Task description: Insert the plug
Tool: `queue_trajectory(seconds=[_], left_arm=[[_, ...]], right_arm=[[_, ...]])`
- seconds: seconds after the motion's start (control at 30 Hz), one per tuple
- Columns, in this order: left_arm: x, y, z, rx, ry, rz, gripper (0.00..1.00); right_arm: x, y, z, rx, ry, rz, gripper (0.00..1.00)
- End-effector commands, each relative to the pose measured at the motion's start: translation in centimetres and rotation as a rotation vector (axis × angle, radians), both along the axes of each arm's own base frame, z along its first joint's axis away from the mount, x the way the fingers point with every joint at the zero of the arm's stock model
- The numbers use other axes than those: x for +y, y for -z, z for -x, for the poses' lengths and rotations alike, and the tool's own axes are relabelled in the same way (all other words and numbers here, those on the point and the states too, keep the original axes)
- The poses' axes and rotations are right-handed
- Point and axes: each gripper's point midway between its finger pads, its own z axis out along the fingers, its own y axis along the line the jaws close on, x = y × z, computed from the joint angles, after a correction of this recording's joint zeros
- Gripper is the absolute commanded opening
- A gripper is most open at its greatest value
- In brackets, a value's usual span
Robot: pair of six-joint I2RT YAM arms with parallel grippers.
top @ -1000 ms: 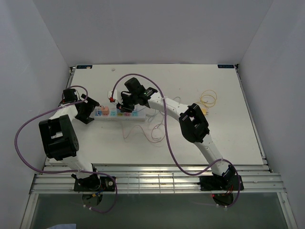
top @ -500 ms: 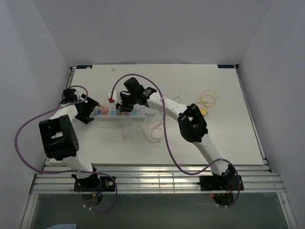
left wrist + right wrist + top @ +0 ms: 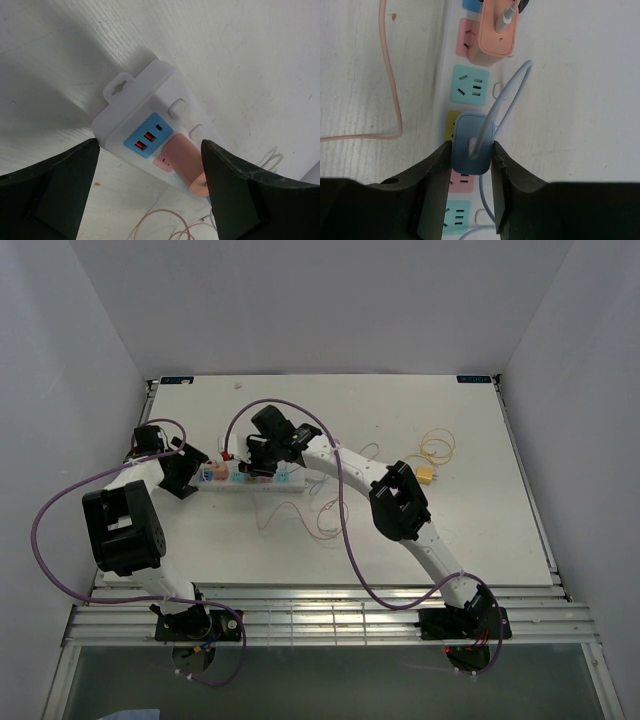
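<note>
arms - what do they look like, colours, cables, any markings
Both arms, left and right, have white links between bulky black joint housings and sit on black bases. A purple cable loops loosely from each base up towards the wrist. The grippers, left and right, have thick matte black fingers with flat inner faces. No markings can be made out.
</note>
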Motion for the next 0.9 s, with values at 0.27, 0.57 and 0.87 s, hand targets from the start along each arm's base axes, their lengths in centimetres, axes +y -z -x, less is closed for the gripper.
queue_trajectory(seconds=[0.27, 0.57, 0.87], left_arm=[[-1.1, -0.5, -0.6, -0.022, 0.048, 0.007, 0.92], [-1.2, -0.6, -0.7, -0.023, 0.055, 0.011, 0.91], [-1.3, -0.6, -0.8, -0.026, 0.062, 0.011, 0.91]], right_arm=[[-4.0, 8.9, 0.7, 0.236, 0.186, 0.172, 0.08], [-4.4, 10.4, 1.9, 0.192, 0.141, 0.234, 0.08], [-4.8, 13.1, 3.9, 0.212, 0.124, 0.351, 0.08]])
